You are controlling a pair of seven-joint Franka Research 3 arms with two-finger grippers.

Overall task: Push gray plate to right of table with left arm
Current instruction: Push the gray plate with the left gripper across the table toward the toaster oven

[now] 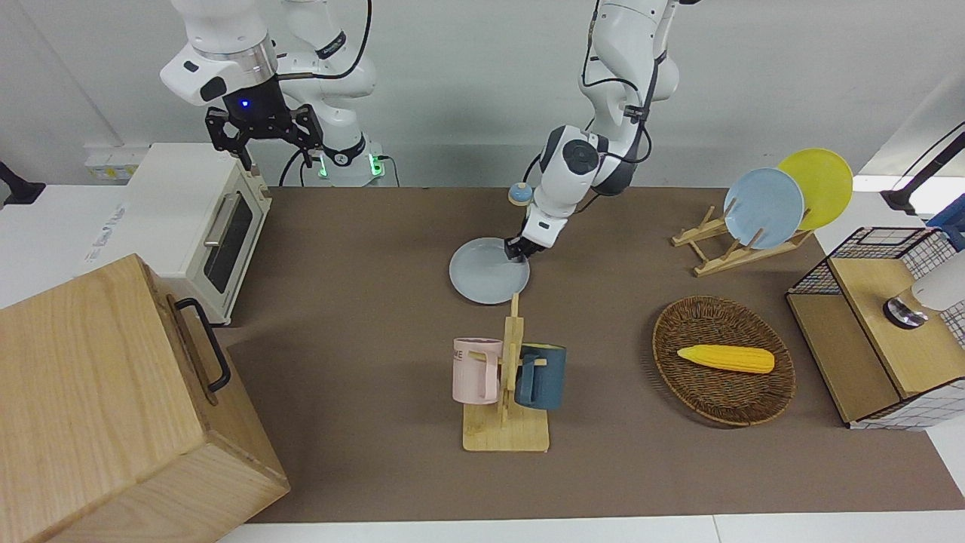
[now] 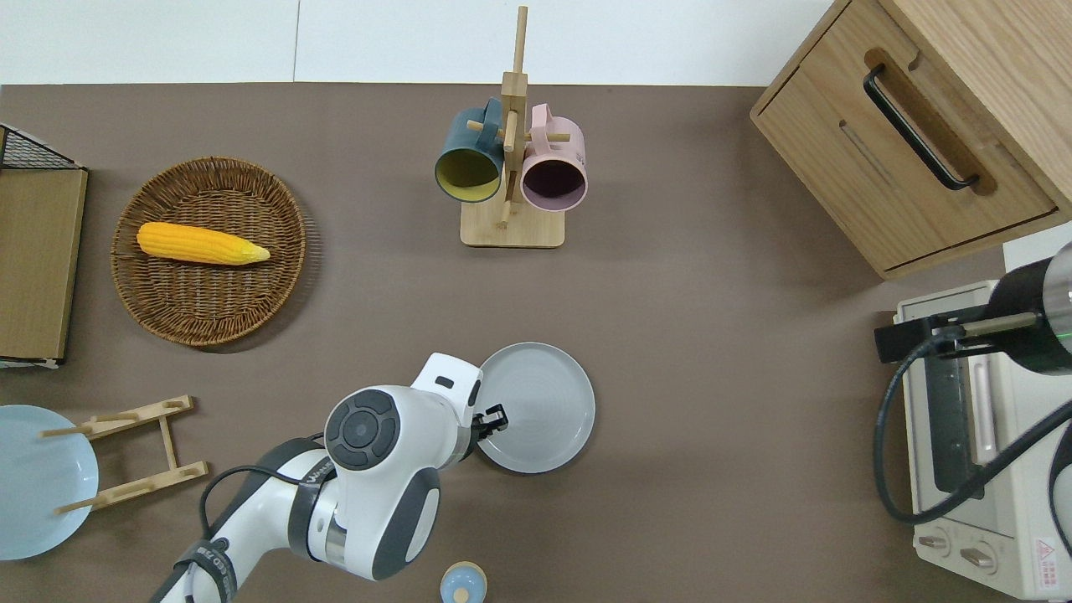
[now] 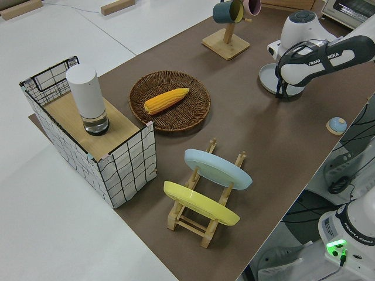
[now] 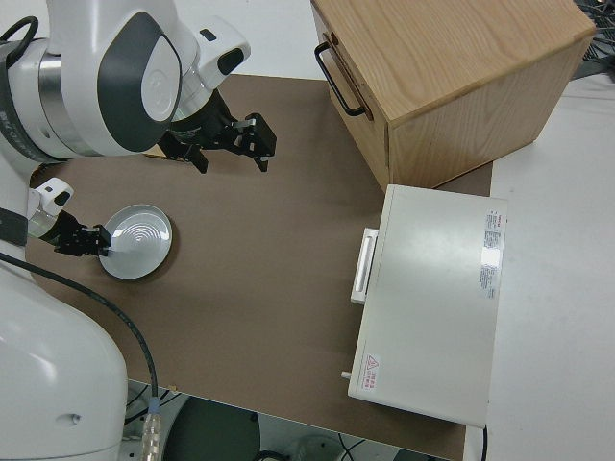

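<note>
- Table: dark-brown top, white edges.
- Gray plate: flat on the table near its middle, nearer to the robots than the mug rack, well apart from the toaster oven and the wooden cabinet at the right arm's end.
- Left arm: reaches down to the plate's rim on the side toward the left arm's end of the table.
- Left gripper: low at that rim, touching the plate; the jaws are nearly closed.
- Right gripper: parked, raised, jaws spread wide, blue wrist light on.
- Mug rack: wooden, upright, a pink mug and a dark blue mug hung on its two sides.
- Basket: wicker, round, shallow, toward the left arm's end; a corn cob lies in it.
- Plate rack: wooden, holds a sky-blue plate and a yellow plate on edge, tilted.
- Wire bin: at the left arm's end, wooden shelf inside, a white cylinder standing on it.
- Toaster oven: white, at the right arm's end, door shut.
- Wooden cabinet: black handle, farther from the robots than the oven.
- Small blue knob: on the table, nearer to the robots than the plate.
</note>
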